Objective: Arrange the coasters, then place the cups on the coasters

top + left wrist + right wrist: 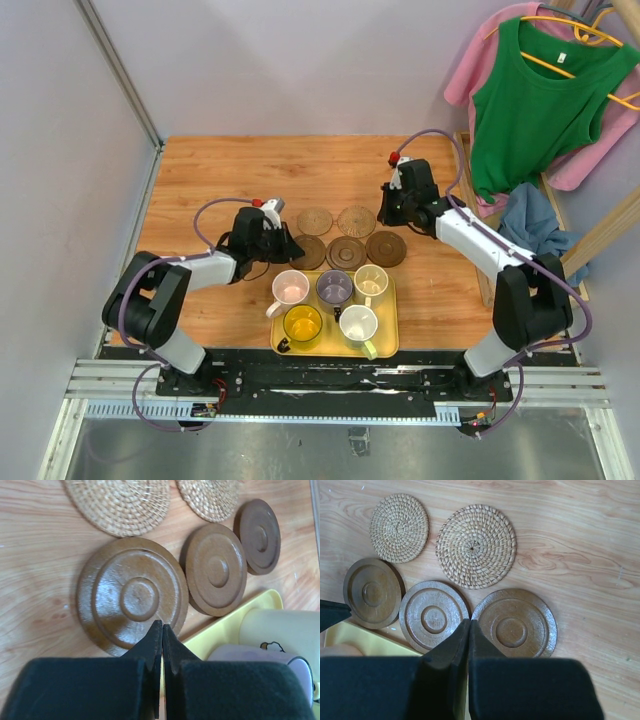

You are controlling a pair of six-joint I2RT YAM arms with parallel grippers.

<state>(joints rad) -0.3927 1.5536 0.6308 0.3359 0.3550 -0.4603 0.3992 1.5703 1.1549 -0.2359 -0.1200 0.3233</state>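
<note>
Crosswise, dark coasters (347,252) in line

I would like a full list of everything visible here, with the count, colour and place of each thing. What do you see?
woven coasters: two, tan, far row on the table
wooden coasters: three, dark brown, row just nearer than the woven ones
tray: one, yellow, near side of the table, between the arms
pink mug, purple-grey mug, cream mug: one each, far row on the tray
yellow mug, pale green-white mug: one each, near row on the tray
table: one, light wood
green top: one, on a hanger, right of the table
pink garment: one, behind the green top
blue cloth: one, below the green top
left gripper: black, shut, empty, by the leftmost wooden coaster
right gripper: black, shut, empty, by the wooden row
</note>
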